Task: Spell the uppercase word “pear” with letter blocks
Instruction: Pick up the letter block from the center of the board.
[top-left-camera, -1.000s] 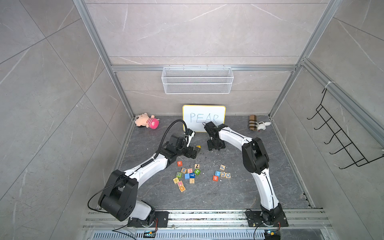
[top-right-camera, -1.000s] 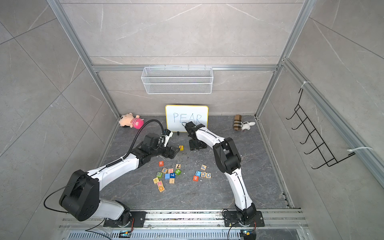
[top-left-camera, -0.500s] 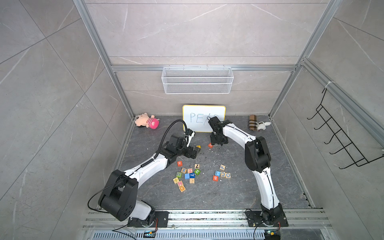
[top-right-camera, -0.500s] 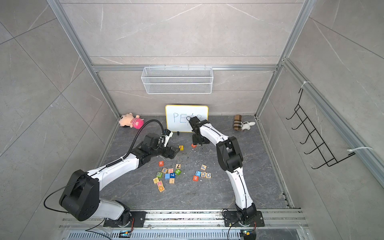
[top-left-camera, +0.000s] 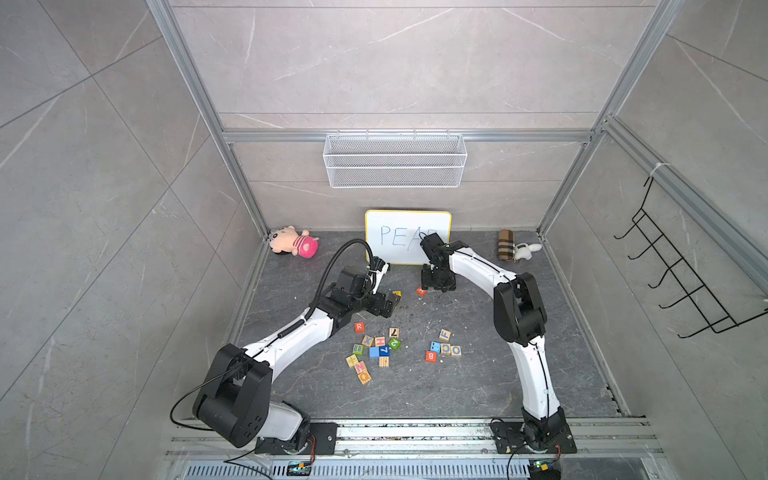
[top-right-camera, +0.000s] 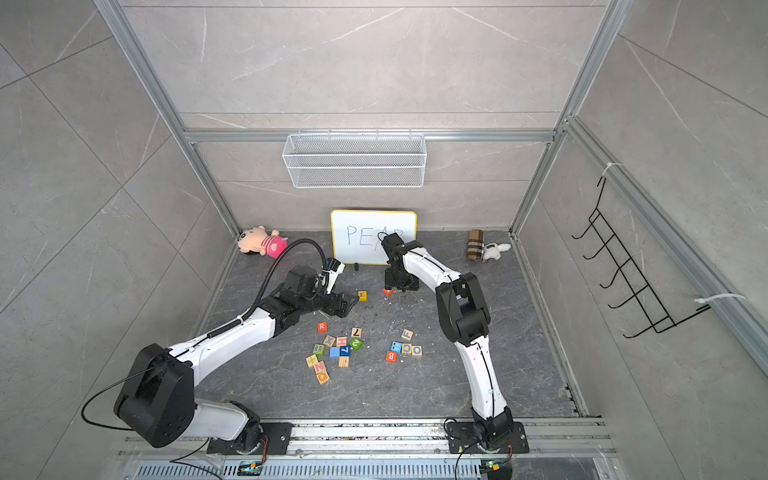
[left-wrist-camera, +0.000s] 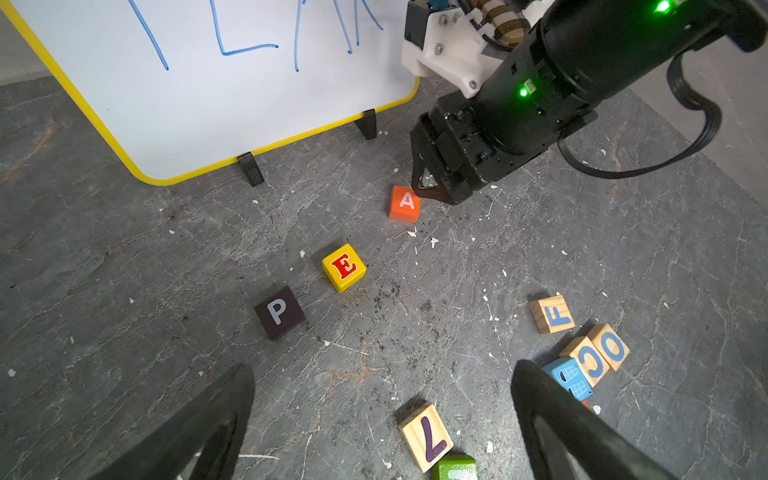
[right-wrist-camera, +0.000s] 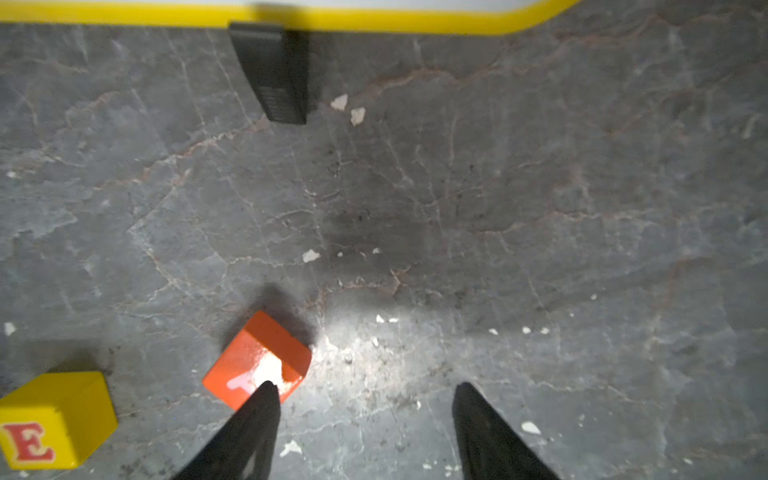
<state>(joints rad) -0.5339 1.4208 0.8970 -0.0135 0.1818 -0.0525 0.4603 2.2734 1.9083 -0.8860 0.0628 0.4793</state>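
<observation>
In the left wrist view the black P block (left-wrist-camera: 279, 312), yellow E block (left-wrist-camera: 344, 267) and orange-red A block (left-wrist-camera: 404, 203) lie in a slanted row before the whiteboard (left-wrist-camera: 216, 95). My right gripper (left-wrist-camera: 432, 189) stands just beside the A block (right-wrist-camera: 257, 361); it is open (right-wrist-camera: 365, 387) over bare floor, one fingertip (right-wrist-camera: 266, 395) at the block's edge. My left gripper (left-wrist-camera: 382, 368) is wide open and holds nothing. The R block (top-left-camera: 359, 327) (top-right-camera: 322, 327) lies nearer the front. In both top views the E block (top-left-camera: 397, 293) (top-right-camera: 362, 295) shows, while the P block is hidden by my left gripper (top-left-camera: 388, 305).
A cluster of wooden, blue and green cubes (top-left-camera: 376, 353) lies at mid-floor, with an orange-red B cube (top-left-camera: 431, 356) and F, O, C cubes (left-wrist-camera: 582, 340) to its right. Plush toys (top-left-camera: 295, 243) (top-left-camera: 517, 250) lie at the back corners. A wire basket (top-left-camera: 395, 160) hangs on the wall.
My right gripper has drawn back off the A block, which now lies free on the floor, and its jaws stand as wide as before. The left arm has stayed put.
</observation>
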